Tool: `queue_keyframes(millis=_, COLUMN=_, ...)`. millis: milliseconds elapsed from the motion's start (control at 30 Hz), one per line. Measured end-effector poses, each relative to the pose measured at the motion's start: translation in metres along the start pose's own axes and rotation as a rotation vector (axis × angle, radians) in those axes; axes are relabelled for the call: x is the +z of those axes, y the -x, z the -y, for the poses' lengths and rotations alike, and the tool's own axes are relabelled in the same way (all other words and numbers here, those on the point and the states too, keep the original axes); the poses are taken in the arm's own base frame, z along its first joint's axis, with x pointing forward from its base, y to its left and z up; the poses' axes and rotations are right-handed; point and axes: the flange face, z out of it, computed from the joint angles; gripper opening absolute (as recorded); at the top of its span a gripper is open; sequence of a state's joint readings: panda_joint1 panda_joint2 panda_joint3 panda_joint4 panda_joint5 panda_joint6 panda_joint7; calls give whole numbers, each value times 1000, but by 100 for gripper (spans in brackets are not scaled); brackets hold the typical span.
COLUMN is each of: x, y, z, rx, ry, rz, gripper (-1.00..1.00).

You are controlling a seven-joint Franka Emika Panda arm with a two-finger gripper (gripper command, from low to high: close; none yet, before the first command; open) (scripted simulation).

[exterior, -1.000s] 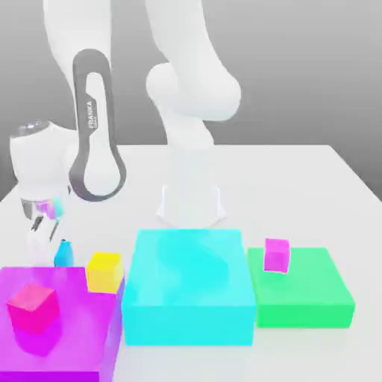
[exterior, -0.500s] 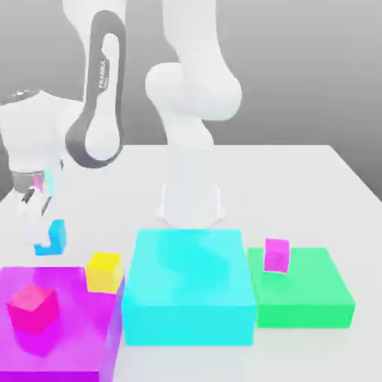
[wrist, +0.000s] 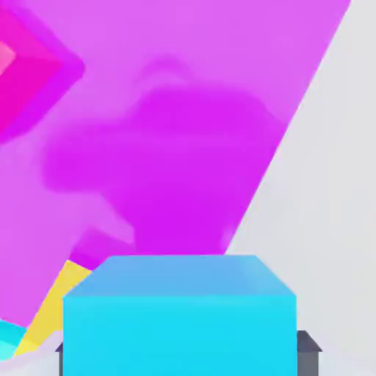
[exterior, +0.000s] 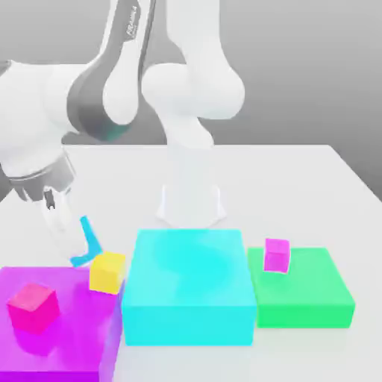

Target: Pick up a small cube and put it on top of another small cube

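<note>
Since the earlier frames, the small cyan cube (exterior: 87, 244) has been travelling from the table beside the magenta slab up and toward the yellow cube (exterior: 107, 271), and the arm has been swinging toward the exterior view's right. Now the cube is hanging tilted in the air, just above and beside the yellow cube's upper corner, at the far edge of the magenta slab (exterior: 67, 328); whether the two cubes are touching I cannot tell. In the hand view the cyan cube (wrist: 180, 312) is sitting right between the claw's dark pads (wrist: 308, 346), with the magenta slab (wrist: 183, 110) spreading beneath it and a strip of the yellow cube (wrist: 51, 305) showing at its side.

The claw (exterior: 74, 242) is gripping the cyan cube narrowly, its pale fingers (exterior: 60, 227) slanting down from the white hand.

The yellow cube is resting on the magenta slab's far corner, next to the big cyan block (exterior: 186, 287). A pink cube (exterior: 32, 307) is sitting on the magenta slab nearer the table's front edge, well apart from the yellow one. The big cyan block is standing mid-table in front of the robot's base (exterior: 190, 201). Beside it, toward the exterior view's right, a green slab (exterior: 306, 291) is carrying a small magenta cube (exterior: 277, 254) near its far edge. The white table (exterior: 298, 186) is bearing everything.
</note>
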State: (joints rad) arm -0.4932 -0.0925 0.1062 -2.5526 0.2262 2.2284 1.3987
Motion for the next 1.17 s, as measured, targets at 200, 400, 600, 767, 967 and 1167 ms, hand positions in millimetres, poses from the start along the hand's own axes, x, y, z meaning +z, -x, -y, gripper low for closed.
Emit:
queue_keyframes(millis=200, x=-5, y=126, z=-31, rx=41, ry=-22, rz=14, gripper=-100)
queue_keyframes(millis=400, x=4, y=240, z=-101, rx=68, ry=-27, rz=13, gripper=-100)
queue_keyframes(millis=600, x=26, y=311, z=-191, rx=122, ry=-42, rz=-11, gripper=-100)
queue_keyframes(millis=767, x=56, y=274, z=-211, rx=339, ry=-182, rz=-91, gripper=-100)
queue_keyframes(millis=967, x=103, y=246, z=-202, rx=438, ry=-255, rz=-128, gripper=-100)
queue_keyframes(millis=1167, x=128, y=241, z=-199, rx=437, ry=-253, rz=-124, gripper=100)
